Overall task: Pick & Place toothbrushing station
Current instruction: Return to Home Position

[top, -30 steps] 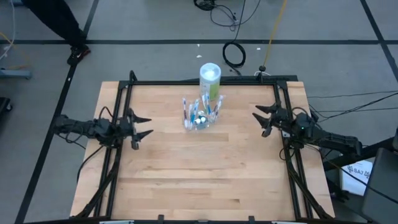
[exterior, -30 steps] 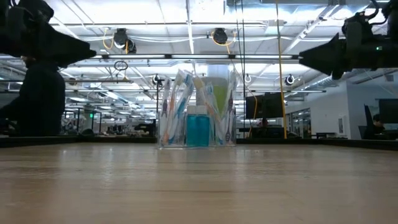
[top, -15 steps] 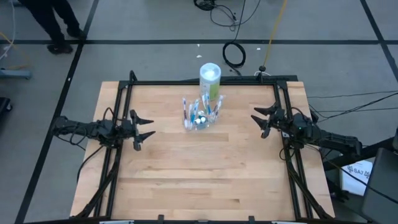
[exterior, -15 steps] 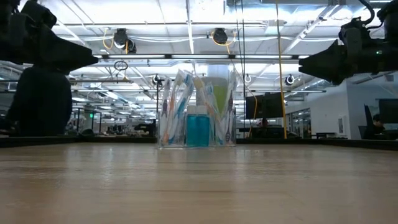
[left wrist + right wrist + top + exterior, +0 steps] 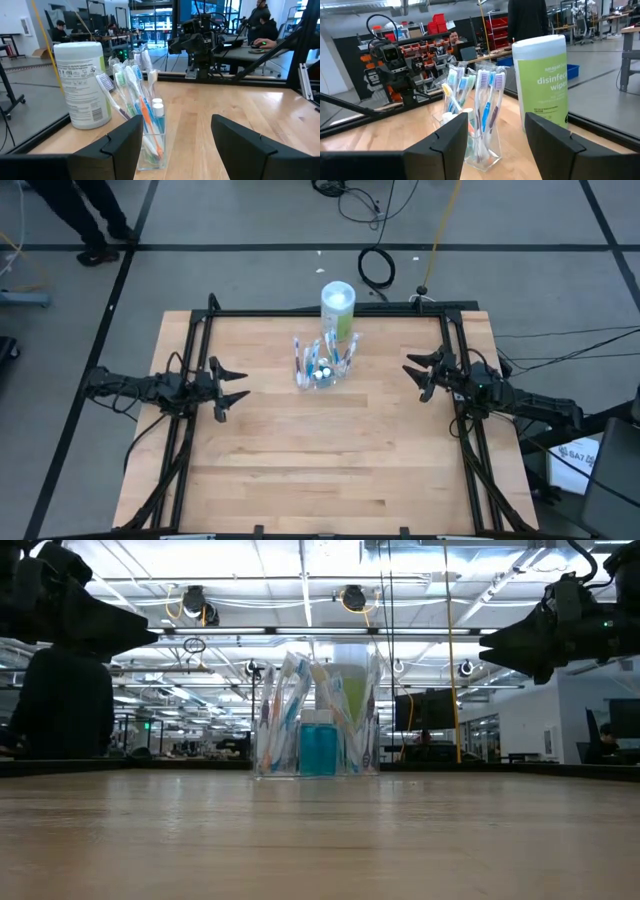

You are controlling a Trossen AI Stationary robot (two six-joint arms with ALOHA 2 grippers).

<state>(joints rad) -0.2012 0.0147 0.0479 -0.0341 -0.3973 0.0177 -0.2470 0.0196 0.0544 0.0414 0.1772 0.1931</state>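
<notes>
The toothbrushing station [image 5: 320,364] is a clear plastic cup standing upright on its base on the far middle of the wooden table. It holds several pastel toothbrushes [image 5: 485,95] that lean outward, and blue white-capped tubes [image 5: 318,748]. My left gripper [image 5: 236,383] hovers open at the table's left edge, pointing level toward the cup. My right gripper [image 5: 416,376] hovers open at the right edge, also pointing level toward it. Neither gripper has anything between its fingers.
A tall white-and-green wipes canister [image 5: 337,310] stands just behind the cup, near the far edge. A black metal frame [image 5: 300,311] runs along the table's far, left and right sides. Bare wood [image 5: 320,460] lies between the cup and the near edge.
</notes>
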